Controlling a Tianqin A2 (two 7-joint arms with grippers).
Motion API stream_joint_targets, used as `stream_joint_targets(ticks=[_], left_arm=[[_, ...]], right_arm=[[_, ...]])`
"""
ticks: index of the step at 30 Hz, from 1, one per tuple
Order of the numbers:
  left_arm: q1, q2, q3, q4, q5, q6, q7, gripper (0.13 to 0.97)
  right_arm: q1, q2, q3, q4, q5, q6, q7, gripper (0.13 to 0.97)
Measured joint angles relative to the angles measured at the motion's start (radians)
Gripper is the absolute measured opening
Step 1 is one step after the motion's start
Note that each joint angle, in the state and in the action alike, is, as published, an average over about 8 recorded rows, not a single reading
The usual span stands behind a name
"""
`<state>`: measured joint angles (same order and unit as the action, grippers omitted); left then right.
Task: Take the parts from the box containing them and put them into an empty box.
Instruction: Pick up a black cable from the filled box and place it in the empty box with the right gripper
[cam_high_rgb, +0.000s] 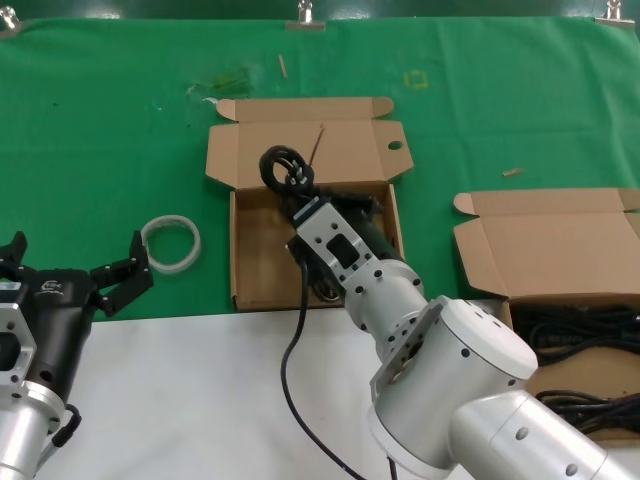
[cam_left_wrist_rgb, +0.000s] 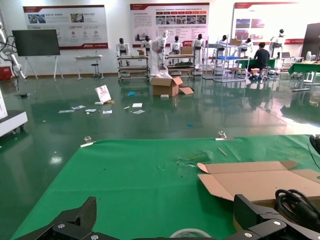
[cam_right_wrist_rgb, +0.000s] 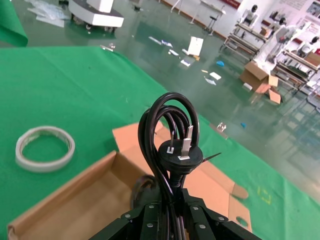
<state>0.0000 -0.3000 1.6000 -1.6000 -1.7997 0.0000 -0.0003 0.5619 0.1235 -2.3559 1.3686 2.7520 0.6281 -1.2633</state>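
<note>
We note the right gripper (cam_high_rgb: 300, 205) reached out over the empty box (cam_high_rgb: 262, 282), clamped on a cord bundle (cam_high_rgb: 284, 170). In the right wrist view the fingers close around the gathered strands just below the plug (cam_right_wrist_rgb: 183, 154), whose prongs point away from the gripper, with the loops standing up past it. Taking the empty box as our landmark: the bundle hangs above the box's back part, close to the hinge of the raised lid (cam_high_rgb: 310, 145). The bundle's long axis runs on from the gripper toward that lid, so the free end leads and the clamped end trails. A second length of black cord (cam_high_rgb: 292, 375) hangs from near the gripper back over the box's front wall and onto the white surface; we cannot tell whether it belongs to the held bundle.

The source box (cam_high_rgb: 560, 262) sits well to the right of the empty box, with more cords (cam_high_rgb: 580, 330) lying in it.

The left gripper (cam_high_rgb: 75, 278) waits off to the left of the empty box, jaws spread wide, holding nothing, near the white ring (cam_high_rgb: 170, 243).

Our judgement: the drop hinges on the bundle clearing the lid hinge and landing inside the walls. The right arm is the one placed to do it.
</note>
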Motion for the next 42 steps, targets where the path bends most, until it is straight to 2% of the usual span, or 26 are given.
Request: stream_joint_targets(ticks=[16, 24, 28, 37, 42], left_arm=[[0.000, 0.000, 0.000, 0.000, 0.000, 0.000, 0.000, 0.966], [0.000, 0.000, 0.000, 0.000, 0.000, 0.000, 0.000, 0.966], [0.000, 0.000, 0.000, 0.000, 0.000, 0.000, 0.000, 0.966], [0.000, 0.000, 0.000, 0.000, 0.000, 0.000, 0.000, 0.966], [0.000, 0.000, 0.000, 0.000, 0.000, 0.000, 0.000, 0.966]], right_arm=[[-0.007, 0.003, 0.001, -0.017, 0.000, -0.009, 0.018, 0.220], [-0.007, 0.003, 0.001, -0.017, 0.000, -0.009, 0.018, 0.302], [-0.007, 0.003, 0.001, -0.017, 0.000, -0.009, 0.018, 0.302], [-0.007, 0.003, 0.001, -0.017, -0.001, -0.009, 0.019, 0.450], [-0.017, 0.003, 0.015, -0.013, -0.018, -0.020, 0.041, 0.579]])
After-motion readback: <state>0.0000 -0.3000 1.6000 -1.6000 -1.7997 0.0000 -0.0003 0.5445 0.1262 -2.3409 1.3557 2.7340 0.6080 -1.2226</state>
